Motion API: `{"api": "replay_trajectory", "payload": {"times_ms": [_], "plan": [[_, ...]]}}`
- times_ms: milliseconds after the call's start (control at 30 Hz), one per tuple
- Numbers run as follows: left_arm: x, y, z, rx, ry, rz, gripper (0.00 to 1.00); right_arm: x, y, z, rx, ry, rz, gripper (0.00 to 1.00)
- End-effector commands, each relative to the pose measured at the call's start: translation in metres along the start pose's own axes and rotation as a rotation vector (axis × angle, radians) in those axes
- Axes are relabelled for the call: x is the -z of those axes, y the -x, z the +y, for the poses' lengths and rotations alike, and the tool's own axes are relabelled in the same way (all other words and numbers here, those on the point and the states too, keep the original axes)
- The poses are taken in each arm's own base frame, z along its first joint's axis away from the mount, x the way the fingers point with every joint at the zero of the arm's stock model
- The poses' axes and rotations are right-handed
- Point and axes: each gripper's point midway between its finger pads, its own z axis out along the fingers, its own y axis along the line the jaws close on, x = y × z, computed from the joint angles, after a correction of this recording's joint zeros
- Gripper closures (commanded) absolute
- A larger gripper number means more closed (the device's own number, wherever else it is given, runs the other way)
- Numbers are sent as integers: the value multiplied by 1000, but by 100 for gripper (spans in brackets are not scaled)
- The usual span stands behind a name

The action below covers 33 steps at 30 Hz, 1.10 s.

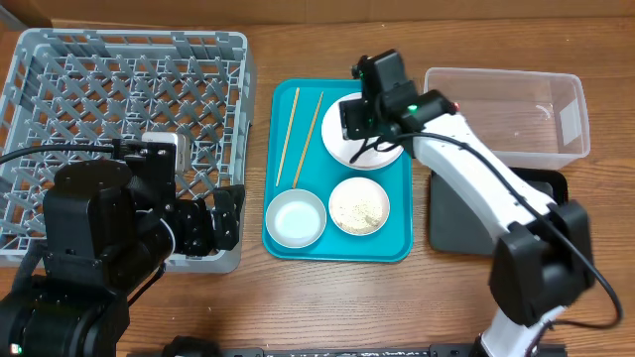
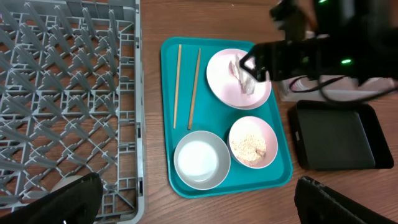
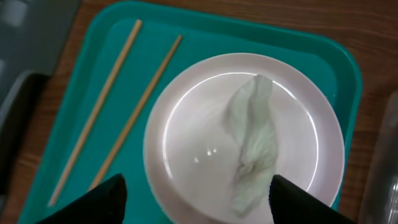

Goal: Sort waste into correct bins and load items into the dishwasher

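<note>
Overhead, everything to be dealt with lies gathered on one teal tray (image 1: 337, 248) in the middle of the wooden surface (image 1: 327, 307), with the grey dish rack (image 1: 129, 35) to one side and the two bins to the other. That layout seems meant to give each arm a short reach to its own destination. The bins are a clear tub (image 1: 501, 71) and a black tray (image 1: 451, 223) just beside it. On the teal tray I count three dishes: one large plate (image 3: 186, 124), one saucer (image 1: 359, 206) heaped with rice, and one bowl (image 1: 296, 218) that looks empty. Two chopsticks (image 3: 93, 112) lie side by side along the edge. A single pale crumpled wrapper (image 3: 252, 143) rests on the plate. The right gripper (image 3: 198, 183) hangs directly above it, jaws spread wide and holding nothing, probably lined up to pinch the wrapper first so the plate is free for racking. The left gripper (image 1: 211, 223) waits at the rack's near corner, likewise wide open and empty.
</note>
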Motion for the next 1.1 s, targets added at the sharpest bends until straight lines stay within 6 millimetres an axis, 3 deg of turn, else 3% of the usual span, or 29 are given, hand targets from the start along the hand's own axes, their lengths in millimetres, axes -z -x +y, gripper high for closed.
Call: {"api": "replay_trajectory", "payload": {"times_ms": [0, 67, 233, 333, 367, 467, 600, 767, 900, 967, 1067], "plan": [[1, 2, 0, -21, 4, -6, 0, -40, -20, -31, 0, -122, 56, 18], [1, 2, 0, -21, 4, -6, 0, -55, -27, -36, -4, -131, 78, 21], [1, 2, 0, -21, 4, -6, 0, -76, -49, -43, -5, -148, 150, 54], [1, 2, 0, -21, 4, -5, 0, -72, -51, -41, -4, -142, 172, 93], [1, 1, 0, -21, 4, -5, 0, -68, -51, -39, -7, -135, 181, 96], [1, 1, 0, -21, 4, -5, 0, -46, -39, -30, -26, -101, 179, 96], [1, 1, 0, -21, 4, -5, 0, -1, -4, -24, -31, -68, 75, 96], [1, 1, 0, -21, 4, -5, 0, 45, 25, -60, -77, -171, -42, 96], [1, 1, 0, -21, 4, -5, 0, 51, 20, -99, -147, -221, -15, 96], [1, 1, 0, -21, 4, -5, 0, 48, 7, -123, -194, -236, 33, 96], [1, 1, 0, -21, 4, -5, 0, 42, -5, -133, -226, -215, 68, 96]]}}
